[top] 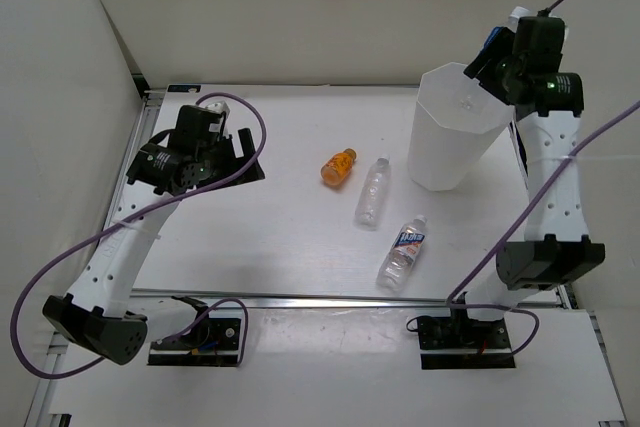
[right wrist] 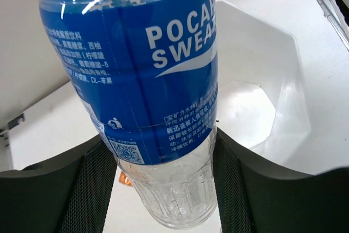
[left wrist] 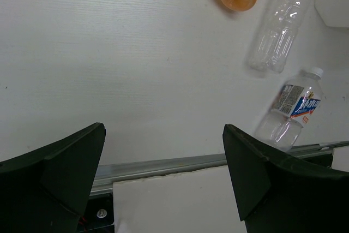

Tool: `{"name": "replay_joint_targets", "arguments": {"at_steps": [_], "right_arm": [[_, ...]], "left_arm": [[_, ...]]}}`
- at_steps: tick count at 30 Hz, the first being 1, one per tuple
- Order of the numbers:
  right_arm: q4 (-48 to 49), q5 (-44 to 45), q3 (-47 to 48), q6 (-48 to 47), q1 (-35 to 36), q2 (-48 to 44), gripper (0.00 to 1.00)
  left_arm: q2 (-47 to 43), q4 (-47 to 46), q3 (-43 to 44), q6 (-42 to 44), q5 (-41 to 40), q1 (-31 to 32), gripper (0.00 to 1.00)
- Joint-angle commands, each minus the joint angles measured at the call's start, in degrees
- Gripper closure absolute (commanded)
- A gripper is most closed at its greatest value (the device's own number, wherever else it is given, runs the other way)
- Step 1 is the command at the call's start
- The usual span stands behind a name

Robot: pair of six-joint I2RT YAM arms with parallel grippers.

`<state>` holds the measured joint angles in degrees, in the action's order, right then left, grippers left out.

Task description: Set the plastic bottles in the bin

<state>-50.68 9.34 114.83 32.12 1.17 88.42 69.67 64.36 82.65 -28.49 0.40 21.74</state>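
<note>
White table (top: 250, 237) seen from above, two robot arms at its near edge. At the left, the left gripper (top: 243, 155) hangs over bare tabletop, its claw spread wide and holding nothing; in its wrist view the two dark fingers (left wrist: 52, 175) stand far apart.

Three bottles lie on their sides in the middle of the table, well to the right of that gripper. The short orange bottle (top: 339, 167) comes first, its long axis running diagonally from near-left to far-right. Just beside it, apart, lies the unlabelled clear bottle (top: 372, 192), its long axis almost straight away from the arms and its white cap pointing to the far side. Nearer the arms and a little further right lies the labelled bottle (top: 402, 252), also diagonal, with its cap toward the far right and its base toward the near edge.

At the far right stands the tall white bin (top: 440, 152), upright and open. The right gripper (top: 498, 55) hangs over its far-right rim. The claw is closed around the fourth bottle (right wrist: 147, 69), clear with a blue label, a finger on each side of its ribbed clear end. The bottle's long axis runs across the fingers. The bin's open mouth (right wrist: 283, 75) is below and beside it.
</note>
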Motion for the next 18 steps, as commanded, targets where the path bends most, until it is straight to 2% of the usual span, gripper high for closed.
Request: {"name": "replay_joint_targets", "arguments": {"at_steps": [1,2,3,5,6,9,11,13,17,18], "right_arm": [[4.97,1.64,5.23,-3.73,0.15,1.04,0.53],[4.97,1.64,5.84,-3.73,0.15,1.57,0.42],[4.97,1.64,5.85,-3.73,0.15,2.27,0.23],[5.59,1.64,6.37,-5.13,-0.38,2.89,0.12],[5.59,1.64,6.38,-5.14,-0.38,2.9,0.01],[5.59,0.94,8.22,-6.54,-0.38,2.73,0.01],[3.57,0.94,7.44,-4.54,-0.38,0.01,0.01],[2.95,-2.9,4.81,-3.47,0.14,-5.33,0.01],[2.95,-5.12,-11.6,0.55,4.71,-19.22,0.01],[2.95,-5.65,-21.73,2.14,5.24,-25.86,0.01]], "left_arm": [[-2.25,-0.9,0.94,0.45,-1.11,0.24,0.0],[-2.26,-1.51,0.93,0.45,-1.11,0.24,0.0],[-2.26,-1.52,0.32,0.45,-1.8,0.24,0.0],[-2.26,-1.52,0.32,-0.16,-1.81,0.24,0.0],[-2.26,-1.52,0.32,-0.16,-2.33,0.24,0.0],[-2.26,-1.52,0.32,-0.68,-2.34,0.24,0.0],[-2.26,-1.52,0.32,-0.69,-2.87,0.24,0.0],[-2.26,-1.52,0.32,-0.69,-2.87,0.24,0.0],[-0.33,-0.99,0.32,-0.07,-2.87,0.24,0.0],[-0.32,-0.99,0.32,-0.07,-3.56,0.24,0.0]]}}
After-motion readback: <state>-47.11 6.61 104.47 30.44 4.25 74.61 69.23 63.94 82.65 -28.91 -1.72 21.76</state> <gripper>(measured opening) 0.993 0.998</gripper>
